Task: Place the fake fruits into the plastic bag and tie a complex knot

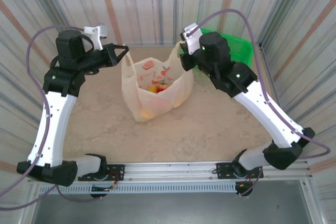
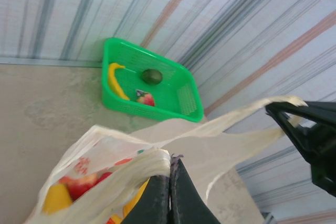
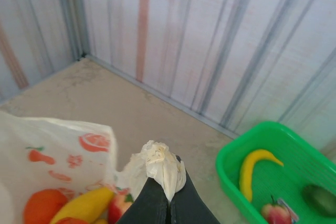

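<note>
Left end effector (image 2: 169, 167): clamped fully together on the left loop handle (image 2: 131, 174) at the bottom centre of the left wrist view. Film this thin only holds with the fingers pressed flat.
Right end effector (image 3: 168, 195): closed on the right loop handle (image 3: 160, 165), which is bunched into a crumpled pale wad at the bottom centre of the right wrist view. Gathered like this, it is less likely to slip out.
Handles: drawn apart toward the left and right of the top view. This keeps the bag upright and its mouth open.
Thin translucent pale-yellow plastic bag (image 1: 157, 98): centre of the top view, standing on the beige surface (image 1: 210, 129), with red-orange prints on its side.
Glossy plastic fake fruits in the bag (image 3: 86, 203): an orange, a yellow piece and a red apple, at the lower left of the right wrist view. They weigh the bottom down.
Green plastic mesh basket (image 2: 184, 100): upper middle of the left wrist view, against the striped wall. It holds a yellow banana (image 2: 115, 80), a dark green avocado (image 2: 152, 76) and a red apple (image 2: 147, 98).
Step, as I judge it: with both handles gripped, both look about to be let go, and three fruits are not yet bagged.
</note>
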`<control>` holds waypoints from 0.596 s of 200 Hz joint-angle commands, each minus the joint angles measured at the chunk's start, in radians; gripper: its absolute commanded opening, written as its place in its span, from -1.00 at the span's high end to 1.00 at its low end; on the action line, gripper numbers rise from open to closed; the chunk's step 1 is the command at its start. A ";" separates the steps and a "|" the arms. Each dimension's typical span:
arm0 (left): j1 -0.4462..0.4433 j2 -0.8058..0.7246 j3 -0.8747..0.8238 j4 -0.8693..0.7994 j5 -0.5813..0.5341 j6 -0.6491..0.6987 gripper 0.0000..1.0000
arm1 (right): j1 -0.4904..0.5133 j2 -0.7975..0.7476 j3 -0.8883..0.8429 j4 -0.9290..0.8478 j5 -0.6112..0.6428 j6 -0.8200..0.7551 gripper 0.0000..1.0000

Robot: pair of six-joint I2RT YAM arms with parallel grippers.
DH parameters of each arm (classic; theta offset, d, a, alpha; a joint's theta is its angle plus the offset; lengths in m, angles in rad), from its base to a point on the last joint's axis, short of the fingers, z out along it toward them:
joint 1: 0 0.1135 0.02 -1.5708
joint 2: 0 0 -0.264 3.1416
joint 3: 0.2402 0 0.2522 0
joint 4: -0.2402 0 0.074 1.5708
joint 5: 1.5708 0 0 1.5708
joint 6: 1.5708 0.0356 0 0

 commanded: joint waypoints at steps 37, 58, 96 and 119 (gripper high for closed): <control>0.001 0.051 0.072 0.072 0.187 -0.066 0.92 | 0.021 -0.068 0.016 -0.256 0.111 0.223 1.00; -0.027 0.054 0.028 0.103 0.248 -0.087 0.91 | 0.016 -0.091 -0.087 -0.212 0.115 0.214 1.00; -0.102 0.072 -0.040 0.111 0.310 -0.082 0.91 | -0.042 -0.099 -0.095 -0.202 -0.092 0.208 0.23; -0.113 0.056 -0.090 0.155 0.302 -0.113 0.90 | -0.025 -0.111 -0.050 -0.178 -0.185 0.161 -0.25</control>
